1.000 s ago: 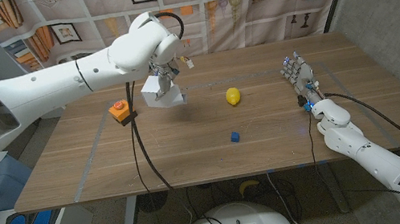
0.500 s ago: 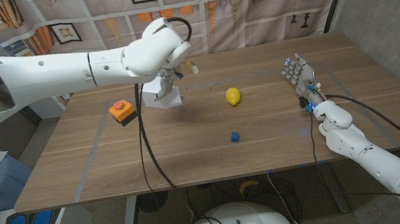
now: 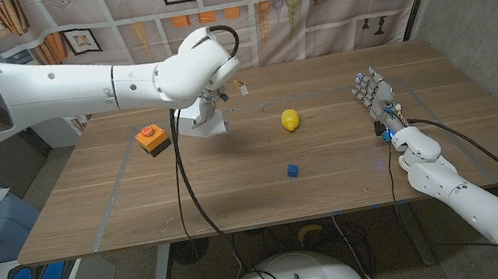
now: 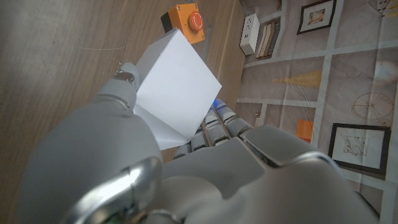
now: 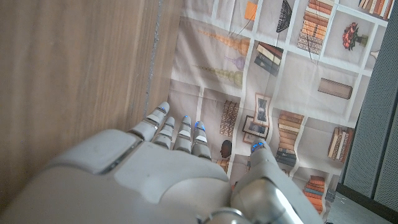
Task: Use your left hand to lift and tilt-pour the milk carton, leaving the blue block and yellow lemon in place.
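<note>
- At the far left of the worktop (image 3: 138,204), my left robot hand (image 3: 204,96) grips the milk carton (image 3: 202,120); the head view shows the carton just below the wrist, low over the wood. Whether its base touches I cannot tell.
- Carton's long axis: tilted in the wrist view, one corner leading, fingers (image 4: 211,134) wrapped on one white face, thumb on the other side.
- My judgement: the pour is on or ending; the next move turns on righting that axis over the bare wood beneath.
- Lemon (image 3: 290,119) sits near, toward the centre; blue block (image 3: 291,170) nearer my side. Both apart from the carton.
- Right robot hand (image 3: 376,98) holds nothing, fingers straight and close together, well apart from it all.
- Wrist view adds the red-buttoned orange box (image 4: 184,20) beyond the carton, and the grip; head view gives the layout.
</note>
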Robot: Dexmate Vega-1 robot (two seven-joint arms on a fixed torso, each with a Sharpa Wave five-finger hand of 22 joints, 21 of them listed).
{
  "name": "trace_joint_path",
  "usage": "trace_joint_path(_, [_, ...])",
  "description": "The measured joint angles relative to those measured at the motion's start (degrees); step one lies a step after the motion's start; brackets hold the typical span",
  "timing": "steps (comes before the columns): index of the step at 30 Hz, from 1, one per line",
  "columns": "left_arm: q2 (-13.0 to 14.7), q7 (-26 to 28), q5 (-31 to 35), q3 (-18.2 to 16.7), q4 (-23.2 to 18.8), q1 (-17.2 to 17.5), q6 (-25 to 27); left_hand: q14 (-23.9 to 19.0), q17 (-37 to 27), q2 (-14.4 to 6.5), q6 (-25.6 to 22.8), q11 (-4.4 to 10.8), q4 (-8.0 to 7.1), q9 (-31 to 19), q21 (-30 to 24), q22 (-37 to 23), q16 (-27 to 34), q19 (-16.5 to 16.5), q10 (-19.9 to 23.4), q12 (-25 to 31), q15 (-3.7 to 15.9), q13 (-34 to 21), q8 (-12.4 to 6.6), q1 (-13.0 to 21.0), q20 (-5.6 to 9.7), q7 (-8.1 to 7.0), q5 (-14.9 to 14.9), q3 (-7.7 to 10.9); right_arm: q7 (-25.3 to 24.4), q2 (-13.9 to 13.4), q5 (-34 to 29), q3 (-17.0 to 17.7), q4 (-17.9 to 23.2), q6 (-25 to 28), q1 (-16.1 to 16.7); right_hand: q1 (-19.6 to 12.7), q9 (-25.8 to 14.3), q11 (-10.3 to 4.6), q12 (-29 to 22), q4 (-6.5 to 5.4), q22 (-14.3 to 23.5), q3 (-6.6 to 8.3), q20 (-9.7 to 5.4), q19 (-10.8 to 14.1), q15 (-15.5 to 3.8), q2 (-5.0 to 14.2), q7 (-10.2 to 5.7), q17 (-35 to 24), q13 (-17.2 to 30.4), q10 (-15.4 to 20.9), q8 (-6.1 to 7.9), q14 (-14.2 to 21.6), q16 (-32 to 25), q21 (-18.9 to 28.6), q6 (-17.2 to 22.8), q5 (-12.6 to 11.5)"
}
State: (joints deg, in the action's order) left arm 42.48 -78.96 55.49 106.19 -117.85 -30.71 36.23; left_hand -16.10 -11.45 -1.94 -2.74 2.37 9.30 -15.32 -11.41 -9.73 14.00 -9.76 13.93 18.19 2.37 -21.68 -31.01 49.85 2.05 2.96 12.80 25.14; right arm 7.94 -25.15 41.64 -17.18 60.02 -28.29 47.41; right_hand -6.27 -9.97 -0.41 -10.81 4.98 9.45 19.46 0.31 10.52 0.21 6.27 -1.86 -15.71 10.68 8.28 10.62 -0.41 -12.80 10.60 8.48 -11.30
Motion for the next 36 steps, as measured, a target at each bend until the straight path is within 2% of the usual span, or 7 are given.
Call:
trace_joint_path(7, [2.1,0.0,0.6,-2.9,-1.3,2.3,0.6,0.0,0.0,-0.1,0.0,0.0,-0.01,0.0,0.0,0.0,0.0,-0.3,0.0,-0.2,0.0,0.0,-0.07,-0.1,0.3,0.0,0.0,-0.48,0.0,0.0,0.0,0.0,0.2,0.2,0.1,0.0,0.0,0.0,0.0,0.0,0.0,0.0,0.0,0.0,0.0,0.0,0.0,0.0,0.0,0.0,0.0,0.0,0.0,0.0,0.0,0.0])
trace_joint_path(13, [4.4,0.0,1.4,-8.0,-2.4,6.4,0.2,0.0,0.0,-0.1,0.1,0.0,-0.01,0.0,0.0,0.0,0.0,-0.3,0.0,-0.5,0.0,0.0,-0.45,-0.1,0.3,0.12,0.0,-0.94,-0.2,0.0,-0.1,-0.2,0.4,0.5,0.1,0.0,0.0,0.0,0.0,0.0,0.0,0.0,0.0,0.0,0.0,0.0,0.0,0.0,0.0,0.0,0.0,0.0,0.0,0.0,0.0,0.0])
trace_joint_path(18, [6.1,0.0,2.7,-14.1,-3.3,11.5,-1.1,0.0,0.0,-0.1,0.1,-0.01,-0.01,0.0,0.0,0.0,0.0,-0.3,0.0,-0.4,0.0,-0.3,-0.45,-0.1,0.3,0.11,0.0,-0.94,-0.4,0.0,-0.4,-0.4,0.7,0.7,0.0,0.0,0.0,0.0,0.0,0.0,0.0,0.0,0.0,0.0,0.0,0.0,0.0,0.0,0.0,0.0,0.0,0.0,0.0,0.0,0.0,0.0])
trace_joint_path(20, [6.8,0.0,3.4,-18.4,-3.7,15.1,-1.8,0.0,0.0,-0.1,0.1,-0.01,-0.01,0.0,0.0,0.0,0.0,-0.3,0.0,-0.4,0.0,-0.3,-0.45,-0.1,0.3,0.11,0.0,-0.94,-0.5,-0.1,-0.5,-0.4,0.9,0.8,0.0,0.0,0.0,0.0,0.0,0.0,0.0,0.0,0.0,0.0,0.0,0.0,0.0,0.0,0.0,0.0,0.0,0.0,0.0,0.0,0.0,0.0])
trace_joint_path(30, [7.9,0.0,6.9,-34.2,-4.7,28.5,-5.7,0.0,0.0,-0.1,0.1,-0.1,-0.01,0.0,0.0,0.0,0.0,-0.3,-0.1,-0.4,0.0,-0.3,-0.87,-0.2,0.3,0.11,0.0,-1.43,-1.3,-0.3,-0.9,-0.6,1.7,1.3,0.1,0.0,0.0,0.0,0.0,0.0,0.0,0.0,0.0,0.0,0.0,0.0,0.0,0.0,0.0,0.0,0.0,0.0,0.0,0.0,0.0,0.0])
trace_joint_path(34, [7.5,0.1,8.1,-39.7,-4.9,33.1,-6.9,0.0,0.0,-0.2,0.3,-0.23,-0.01,0.1,0.0,-0.2,0.0,-0.3,-0.2,-0.5,-0.01,-0.3,-0.87,-0.3,0.3,0.3,0.0,-1.43,-1.4,-0.3,-0.9,-0.7,1.9,1.5,0.1,0.0,0.0,0.0,0.0,0.0,0.0,0.0,0.0,0.0,0.0,0.0,0.0,0.0,0.0,0.0,0.0,0.0,0.0,0.0,0.0,0.0])
trace_joint_path(36, [7.5,0.3,8.6,-40.4,-4.9,33.6,-7.4,0.0,0.0,-0.2,0.3,-0.24,-0.19,0.2,0.0,-0.3,0.0,-0.6,-0.2,-0.9,0.0,-0.3,-0.87,-0.6,-0.01,0.31,0.0,-1.62,-1.4,-0.3,-0.9,-0.7,1.9,1.5,0.1,0.0,0.0,0.0,0.0,0.0,0.0,0.0,0.0,0.0,0.0,0.0,0.0,0.0,0.0,0.0,0.0,0.0,0.0,0.0,0.0,0.0])
